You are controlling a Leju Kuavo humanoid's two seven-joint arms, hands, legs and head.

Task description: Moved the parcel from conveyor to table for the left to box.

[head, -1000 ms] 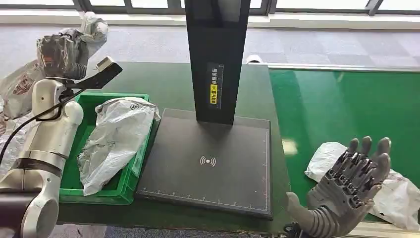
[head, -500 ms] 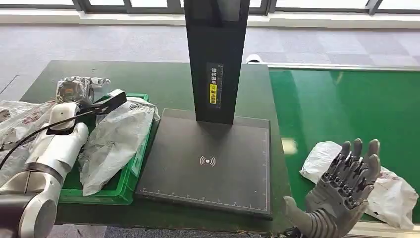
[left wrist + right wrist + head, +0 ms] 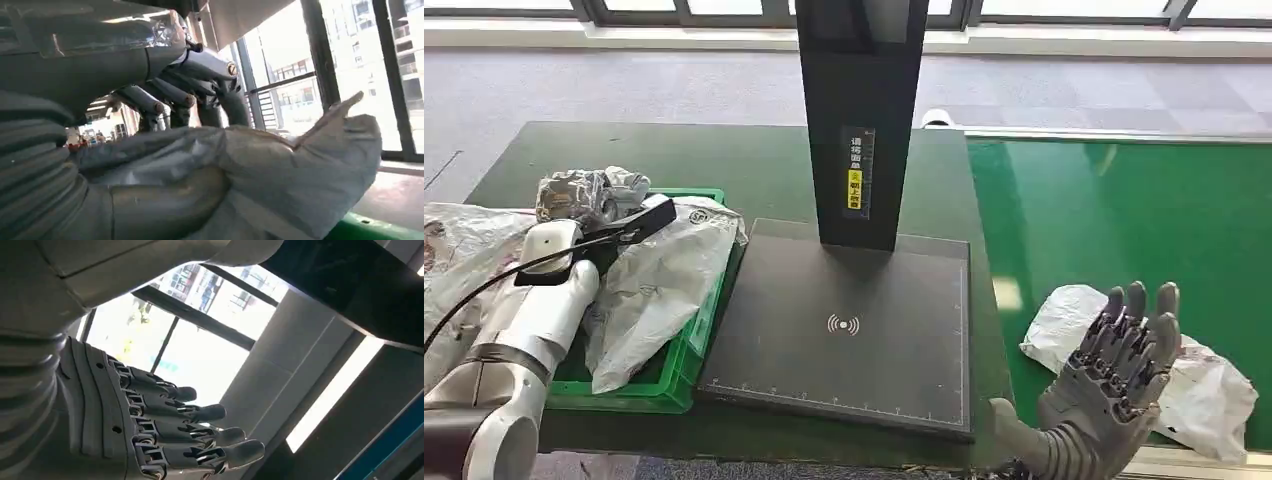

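Observation:
My left hand [image 3: 190, 85] grips a crumpled grey plastic parcel [image 3: 594, 190], held low over the far left corner of the green box [image 3: 679, 385]. The parcel [image 3: 300, 170] bulges between thumb and fingers in the left wrist view. A larger white-grey bag parcel [image 3: 659, 280] lies inside the box. On the green conveyor [image 3: 1124, 210] rests a white bag parcel [image 3: 1214, 390]. My right hand [image 3: 1124, 370] stands in front of it, palm up and fingers spread, holding nothing; the spread fingers [image 3: 200, 432] show in the right wrist view.
A black scanner pad [image 3: 844, 330] with a tall black post [image 3: 861, 120] sits on the dark green table [image 3: 754, 160] between box and conveyor. More plastic bags [image 3: 464, 240] lie at the table's left edge.
My left arm has come down, bringing the grey parcel from high up to just above the box's far left corner. The right hand sank a little and the conveyor parcel shifted slightly left.

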